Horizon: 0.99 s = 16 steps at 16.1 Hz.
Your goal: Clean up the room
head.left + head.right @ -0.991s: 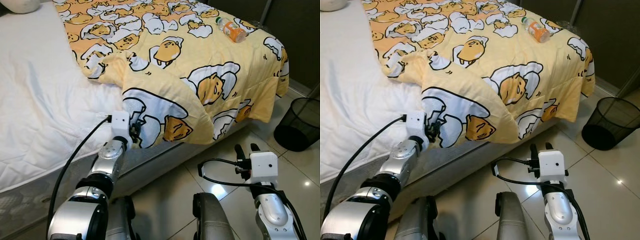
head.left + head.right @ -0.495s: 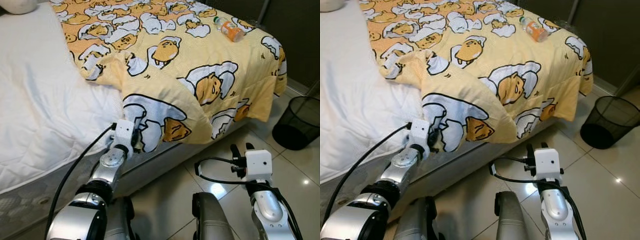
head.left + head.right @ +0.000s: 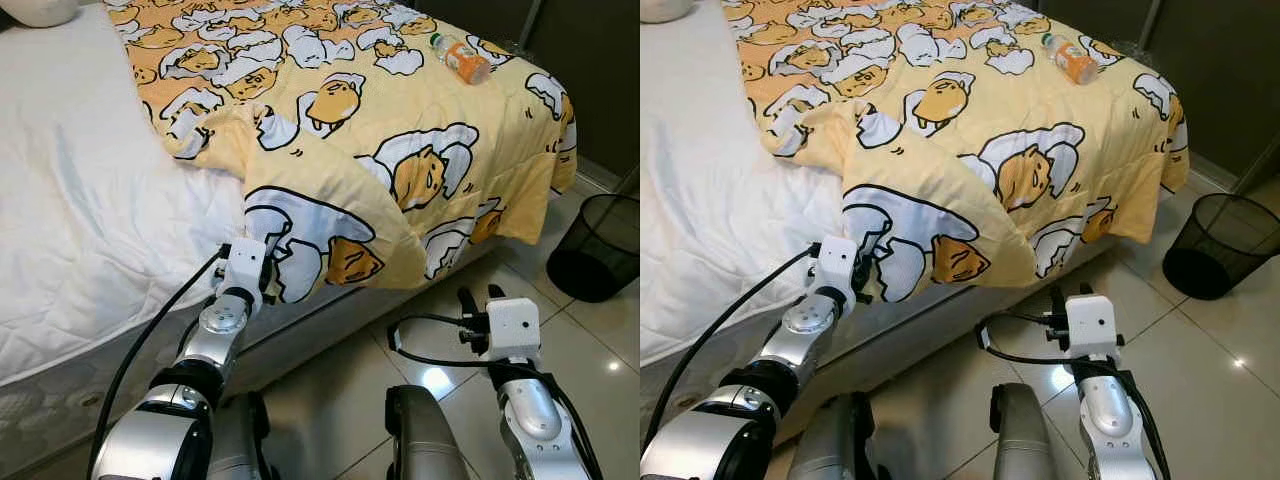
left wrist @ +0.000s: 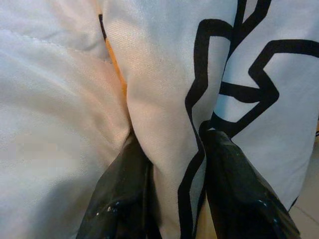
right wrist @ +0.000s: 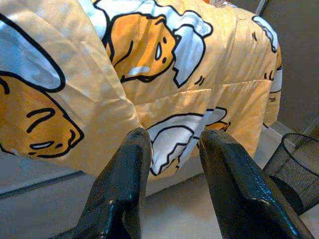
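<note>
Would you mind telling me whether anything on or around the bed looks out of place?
Yes. An orange drink bottle lies on its side on the yellow quilt near the bed's far corner. The quilt itself is askew, one corner hanging over the mattress edge, where the left tool pinches a fold.

A bed (image 3: 70, 230) with a white quilted mattress cover fills most of the room, standing on a glossy pale tiled floor (image 3: 600, 330) that reflects overhead light. A black mesh wastebasket (image 3: 597, 247) stands on the tiles near the foot of the bed, beside a dark wall (image 3: 590, 60).
</note>
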### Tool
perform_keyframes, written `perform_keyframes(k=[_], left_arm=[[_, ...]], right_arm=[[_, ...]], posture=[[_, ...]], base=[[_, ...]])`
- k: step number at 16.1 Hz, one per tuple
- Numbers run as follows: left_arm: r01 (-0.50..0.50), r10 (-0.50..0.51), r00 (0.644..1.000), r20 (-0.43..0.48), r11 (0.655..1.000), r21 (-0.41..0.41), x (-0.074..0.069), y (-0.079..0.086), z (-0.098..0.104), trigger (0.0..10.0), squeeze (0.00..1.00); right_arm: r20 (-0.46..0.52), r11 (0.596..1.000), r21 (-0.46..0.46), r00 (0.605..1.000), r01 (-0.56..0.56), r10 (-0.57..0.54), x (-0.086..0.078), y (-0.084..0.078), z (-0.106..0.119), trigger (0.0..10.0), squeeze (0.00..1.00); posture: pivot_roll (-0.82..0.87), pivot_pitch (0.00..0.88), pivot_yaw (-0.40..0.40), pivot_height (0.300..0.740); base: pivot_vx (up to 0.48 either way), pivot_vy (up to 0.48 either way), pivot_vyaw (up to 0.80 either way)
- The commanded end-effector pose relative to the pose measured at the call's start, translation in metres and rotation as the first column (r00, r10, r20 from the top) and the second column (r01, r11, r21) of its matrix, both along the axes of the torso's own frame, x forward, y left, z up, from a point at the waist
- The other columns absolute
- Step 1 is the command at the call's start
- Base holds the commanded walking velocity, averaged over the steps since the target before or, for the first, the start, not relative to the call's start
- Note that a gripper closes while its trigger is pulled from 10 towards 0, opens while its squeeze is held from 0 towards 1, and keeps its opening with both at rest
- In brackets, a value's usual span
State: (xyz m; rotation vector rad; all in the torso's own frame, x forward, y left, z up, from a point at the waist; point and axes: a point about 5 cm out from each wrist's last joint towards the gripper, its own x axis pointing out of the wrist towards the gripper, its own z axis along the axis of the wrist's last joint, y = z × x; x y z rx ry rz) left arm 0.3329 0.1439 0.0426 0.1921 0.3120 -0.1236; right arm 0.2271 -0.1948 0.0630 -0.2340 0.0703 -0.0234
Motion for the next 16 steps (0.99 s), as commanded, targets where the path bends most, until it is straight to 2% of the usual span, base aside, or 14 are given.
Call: perform_keyframes(k=[1,9,16], left_arm=[[0.007,-0.008,1.000,0.017,1.000,0.018,0.0006,0.0012,0.0016,10.0,0.00],[-0.019,0.021,0.999,0.035,0.997,-0.069,0.0010,-0.0011,0.0039,10.0,0.00],[-0.045,0.046,0.999,0.021,0.996,-0.073,-0.0003,0.0019,0.0012,10.0,0.00]], right_arm=[[-0.003,1.000,-0.005,1.000,-0.002,0.002,0.0003,-0.0002,-0.0014,10.0,0.00],[-0.010,1.000,0.002,1.000,-0.006,0.006,0.0002,0.0025,-0.0040,10.0,0.00],[-0.019,1.000,-0.005,1.000,-0.012,0.012,0.0000,0.0020,-0.0063,10.0,0.00]], posture=[[-0.24,0.000,0.053,0.595],[-0.23,0.000,0.053,0.595],[-0.23,0.001,0.049,0.595]], base=[[0.000,0.000,0.00],[0.000,0.000,0.00],[-0.424,0.000,0.00]])
